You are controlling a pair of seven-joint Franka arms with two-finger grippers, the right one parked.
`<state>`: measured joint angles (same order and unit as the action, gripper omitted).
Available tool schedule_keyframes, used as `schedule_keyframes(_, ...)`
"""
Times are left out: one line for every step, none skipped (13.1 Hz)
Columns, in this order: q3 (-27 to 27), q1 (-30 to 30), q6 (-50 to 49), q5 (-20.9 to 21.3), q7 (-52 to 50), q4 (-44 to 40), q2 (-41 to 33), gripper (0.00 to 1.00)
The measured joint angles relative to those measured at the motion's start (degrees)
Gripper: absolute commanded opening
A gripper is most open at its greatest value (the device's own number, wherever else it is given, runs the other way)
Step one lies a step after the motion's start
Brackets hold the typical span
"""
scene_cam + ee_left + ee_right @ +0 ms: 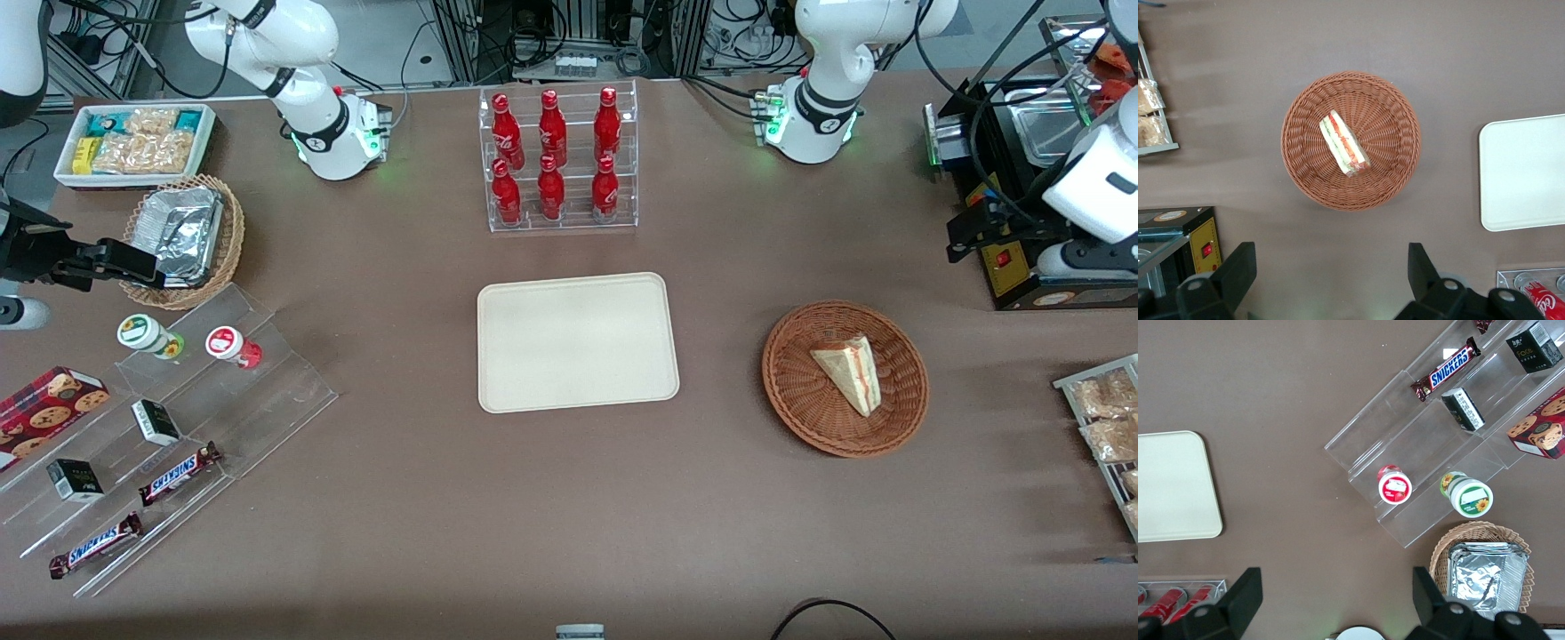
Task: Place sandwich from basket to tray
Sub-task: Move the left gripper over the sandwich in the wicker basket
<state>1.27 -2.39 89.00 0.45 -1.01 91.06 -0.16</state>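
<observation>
Front view: a small triangular wedge of pale bread with red and green filling, the sandwich, lies on its side in the round, shallow reddish-brown wicker basket, which sits at about three o'clock from the flat cream-beige rectangular plastic tray, apart from it. The left arm's tool hovers high above the brown worktop, near the basket but not over it, its two dark fingers spread wide with nothing between them. The sandwich is judged light, soft and easily crushed; its layers may slide apart, so a gentle pinch across the two broad bread faces seems safest. The matte worktop between basket and tray is bare, and the tray holds nothing.
</observation>
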Motion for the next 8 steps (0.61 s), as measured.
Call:
schedule_keyframes(-0.1, 0.0, 1.8, 0.0, -0.3, 1.4, 0.6, 1.0)
schedule_keyframes(-0.2, 0.0, 4.6, 0.0, -1.2, 3.5, 1.0, 1.0)
schedule_keyframes(-0.2, 0.0, 8.1, 0.0, -2.9, 6.4, 1.3, 1.0)
schedule_keyframes(-0.2, 0.0, 12.0, 0.0, -4.9, 9.7, 1.5, 1.0)
schedule_keyframes(-0.2, 0.0, 16.2, 0.0, -7.5, 13.3, 1.6, 1.0)
schedule_keyframes(-0.2, 0.0, 20.1, 0.0, -10.6, 16.7, 1.7, 1.0)
schedule_keyframes(-0.1, -0.1, 23.9, 0.0, -14.2, 20.1, 1.7, 1.0)
schedule_keyframes(-0.1, -0.2, 28.0, 0.0, -17.7, 23.4, 1.7, 1.0)
